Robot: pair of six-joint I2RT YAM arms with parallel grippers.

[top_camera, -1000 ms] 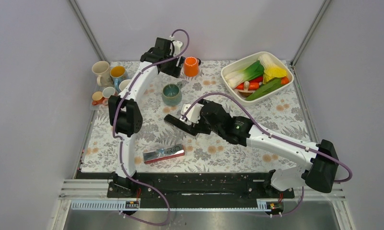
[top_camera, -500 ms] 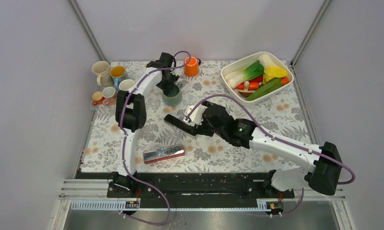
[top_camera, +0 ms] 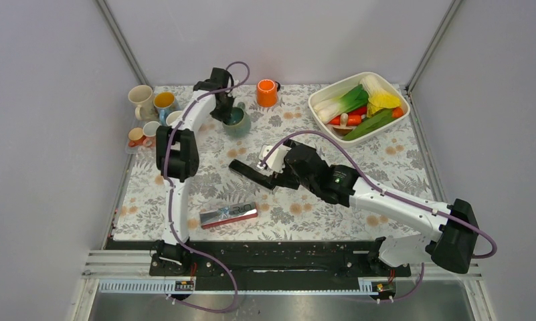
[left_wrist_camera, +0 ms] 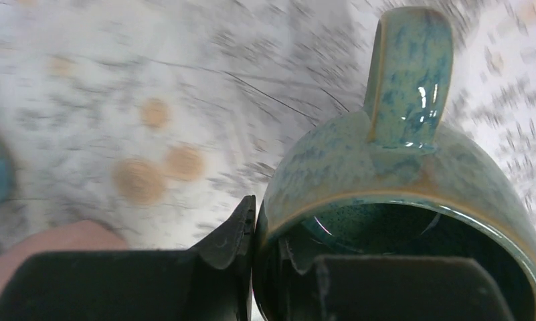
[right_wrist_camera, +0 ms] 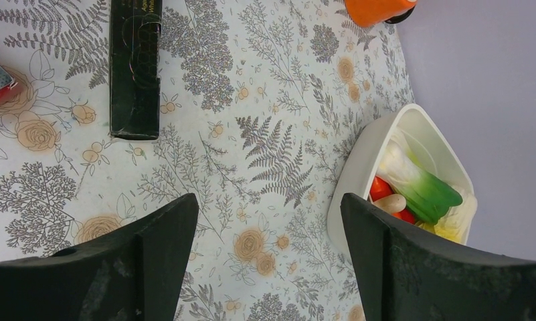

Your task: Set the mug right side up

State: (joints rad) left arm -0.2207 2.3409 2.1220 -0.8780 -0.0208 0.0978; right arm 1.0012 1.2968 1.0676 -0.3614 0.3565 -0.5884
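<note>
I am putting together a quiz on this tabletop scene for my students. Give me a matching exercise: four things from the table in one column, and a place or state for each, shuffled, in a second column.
Things:
1. green mug
2. orange mug
3. white tub
4. black box

Places or states:
A. holds vegetables
B. lies flat beside the open right pincer
C. gripped at the rim by the left pincer
D. stands near the far edge of the table

Pairs: 1-C, 2-D, 3-A, 4-B.
</note>
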